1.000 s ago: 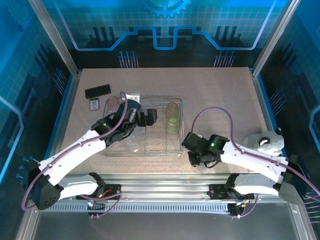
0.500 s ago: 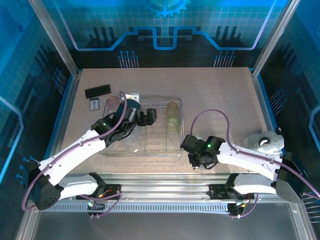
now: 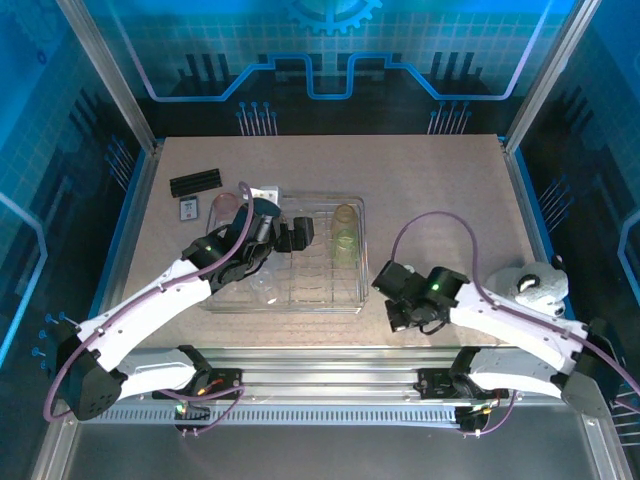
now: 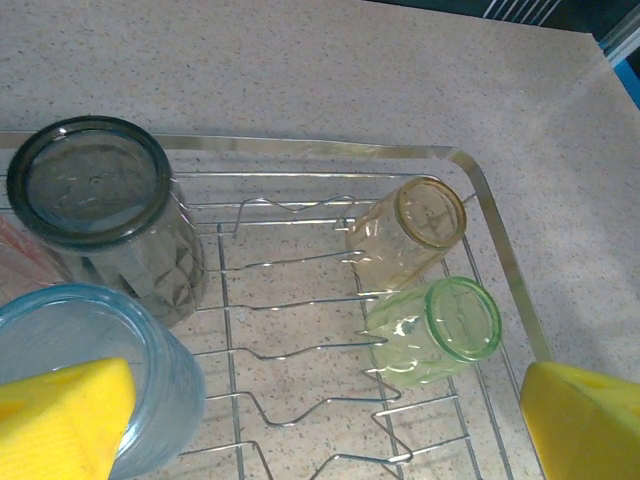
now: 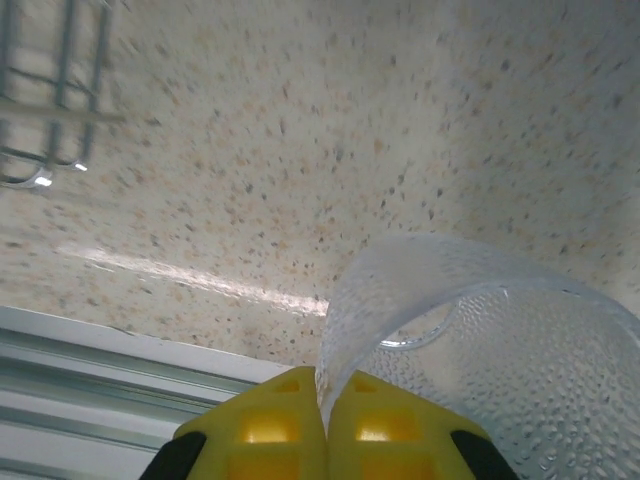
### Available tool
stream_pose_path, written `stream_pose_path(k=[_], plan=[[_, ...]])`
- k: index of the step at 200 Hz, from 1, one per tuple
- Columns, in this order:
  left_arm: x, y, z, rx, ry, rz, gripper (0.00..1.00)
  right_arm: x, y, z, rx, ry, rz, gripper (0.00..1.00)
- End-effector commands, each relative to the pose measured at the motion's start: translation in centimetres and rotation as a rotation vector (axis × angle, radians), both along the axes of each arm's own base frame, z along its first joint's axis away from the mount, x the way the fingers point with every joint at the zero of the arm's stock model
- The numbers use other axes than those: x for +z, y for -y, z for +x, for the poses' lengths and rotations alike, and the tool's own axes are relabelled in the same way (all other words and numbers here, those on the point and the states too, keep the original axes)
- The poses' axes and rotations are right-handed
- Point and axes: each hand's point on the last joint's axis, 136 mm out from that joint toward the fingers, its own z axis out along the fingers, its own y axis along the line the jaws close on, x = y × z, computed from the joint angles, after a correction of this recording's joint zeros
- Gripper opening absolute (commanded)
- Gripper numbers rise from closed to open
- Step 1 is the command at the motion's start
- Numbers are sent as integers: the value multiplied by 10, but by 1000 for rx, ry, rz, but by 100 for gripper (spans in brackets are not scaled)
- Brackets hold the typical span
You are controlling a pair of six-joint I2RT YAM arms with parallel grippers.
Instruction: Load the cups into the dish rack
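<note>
Near the bench's [image 3: 440, 180] front edge, the right hand [image 5: 327, 400] is clenched on the rim of a clear cup [image 5: 500, 340], close to the right of the dish rack [image 4: 300, 146]; farther back, the left hand [image 3: 290, 235] hangs spread wide over the rack, grasping nothing; a grey cup [image 4: 95, 200], an amber cup [image 4: 415, 230] and a green cup [image 4: 445, 325] sit inside.

No text can be read anywhere; the small card [image 3: 187, 207] beside the black ridged bar [image 3: 196, 183] is too blurred

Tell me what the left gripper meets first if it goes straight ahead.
Probably the bare rods of the silver wire dish rack, between the open jaws of the left gripper; the green plastic tumbler lies slightly right. Depth unclear.
</note>
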Motion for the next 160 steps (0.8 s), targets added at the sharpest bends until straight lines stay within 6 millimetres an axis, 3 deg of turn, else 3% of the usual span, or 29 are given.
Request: stream_pose_path(k=[1,41,81,121,160], plan=[[20,7,-3,-38,35,-78,99,43,8,12,32,113,30,0],[50,30,-11,-179,121,-196,99,109,0,31,168,356,181,0],[85,65,-32,-413,201,-356,99,186,-13,57,219,632,417,0],[110,92,-57,-632,217,-460,99,251,-39,68,301,653,788,0],[128,102,-72,-739,234,-538,99,298,-57,61,430,626,1117,0]])
